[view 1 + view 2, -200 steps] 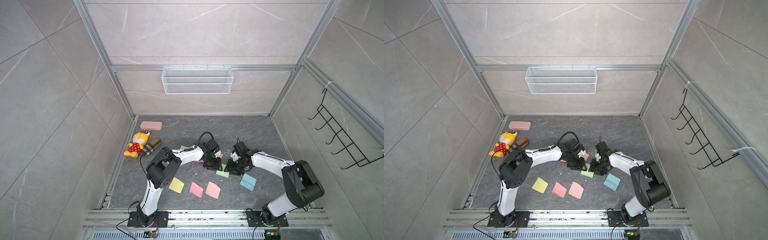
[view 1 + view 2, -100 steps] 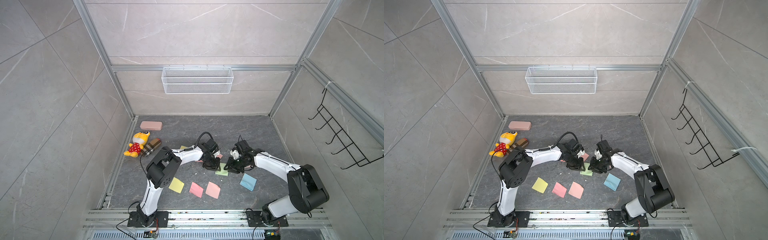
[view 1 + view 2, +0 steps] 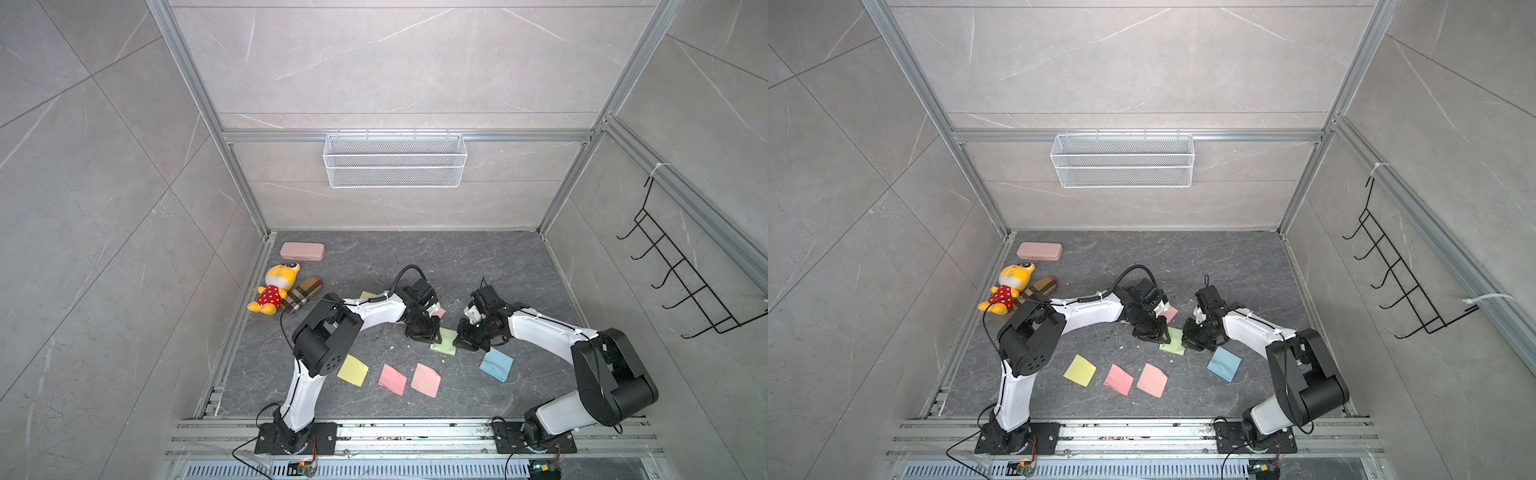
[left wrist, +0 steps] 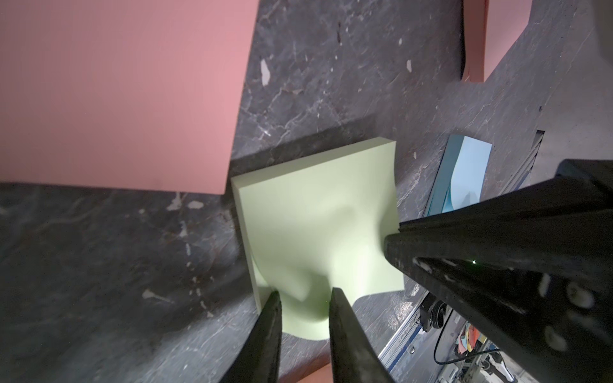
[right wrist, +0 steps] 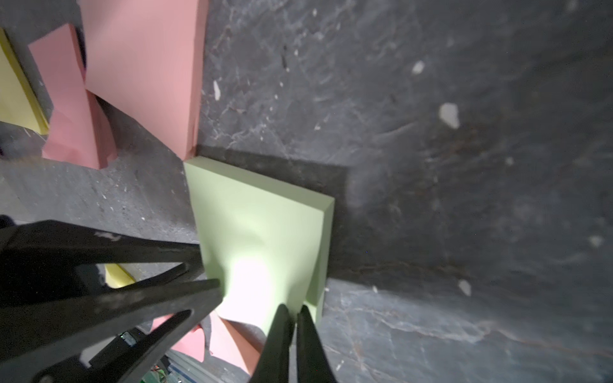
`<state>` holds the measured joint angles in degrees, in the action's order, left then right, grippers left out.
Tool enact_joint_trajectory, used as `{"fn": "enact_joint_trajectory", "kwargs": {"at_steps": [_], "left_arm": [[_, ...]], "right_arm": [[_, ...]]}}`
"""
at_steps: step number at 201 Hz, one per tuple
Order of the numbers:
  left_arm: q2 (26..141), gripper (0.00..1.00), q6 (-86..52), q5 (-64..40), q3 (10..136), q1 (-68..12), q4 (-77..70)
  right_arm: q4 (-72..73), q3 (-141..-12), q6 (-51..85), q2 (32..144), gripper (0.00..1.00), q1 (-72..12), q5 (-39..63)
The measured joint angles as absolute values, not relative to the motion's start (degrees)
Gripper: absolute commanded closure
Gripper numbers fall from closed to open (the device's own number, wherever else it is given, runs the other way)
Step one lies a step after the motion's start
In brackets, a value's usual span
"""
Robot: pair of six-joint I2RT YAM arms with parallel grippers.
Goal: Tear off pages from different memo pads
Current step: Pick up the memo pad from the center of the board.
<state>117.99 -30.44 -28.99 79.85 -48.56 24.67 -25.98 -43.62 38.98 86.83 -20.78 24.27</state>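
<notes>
Pinching the top green page (image 5: 258,238) with clenched jaws, the right gripper (image 5: 293,310) faces the left gripper (image 4: 306,292), whose parted jaws pin the green memo pad (image 3: 444,343).

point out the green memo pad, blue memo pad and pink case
green memo pad (image 3: 444,345): in a top view, exposed top face
blue memo pad (image 3: 497,365): in a top view, middle of top sheet
pink case (image 3: 302,251): in a top view, middle of lid

- one thick green paper memo pad (image 3: 444,343)
- six other pastel paper squares: two yellow (image 3: 352,370) (image 3: 367,295), two pink (image 3: 392,379) (image 3: 439,311), one salmon (image 3: 425,379), one blue (image 3: 496,364)
- one long pink case (image 3: 302,251)
- one yellow plush toy (image 3: 274,293)
- one brown checked pouch (image 3: 302,293)
</notes>
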Motion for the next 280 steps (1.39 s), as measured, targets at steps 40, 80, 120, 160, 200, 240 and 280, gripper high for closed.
{"fn": "enact_joint_trajectory", "kwargs": {"at_steps": [40,80,120,160,200,240,280], "left_arm": [[111.61,0.55,-32.71,-32.25,70.37,-46.35,17.39],[101.58,0.39,-44.01,-40.14,54.92,-37.76,-4.69],[101.43,0.33,-54.78,-44.12,49.78,-33.34,-23.46],[102.00,0.27,-62.11,-46.15,48.12,-33.78,-37.10],[102.85,0.31,-65.71,-46.74,47.46,-33.78,-44.07],[103.00,0.53,-69.52,-48.21,47.22,-33.78,-49.67],[103.00,0.59,-70.81,-48.80,47.22,-33.32,-51.11]], "right_arm": [[-23.38,-41.89,40.16,83.44,1.00,-20.60,27.40],[-21.30,-41.89,42.24,78.15,1.00,-20.60,33.21],[-21.89,-44.01,43.92,75.77,1.00,-20.62,37.85],[-23.38,-49.25,44.40,74.46,1.00,-21.32,41.25],[-23.46,-52.69,46.13,74.24,1.00,-22.39,43.77],[-23.51,-53.69,46.98,74.24,1.00,-22.55,44.42],[-23.51,-53.69,47.20,74.24,1.00,-22.55,44.45]]}}
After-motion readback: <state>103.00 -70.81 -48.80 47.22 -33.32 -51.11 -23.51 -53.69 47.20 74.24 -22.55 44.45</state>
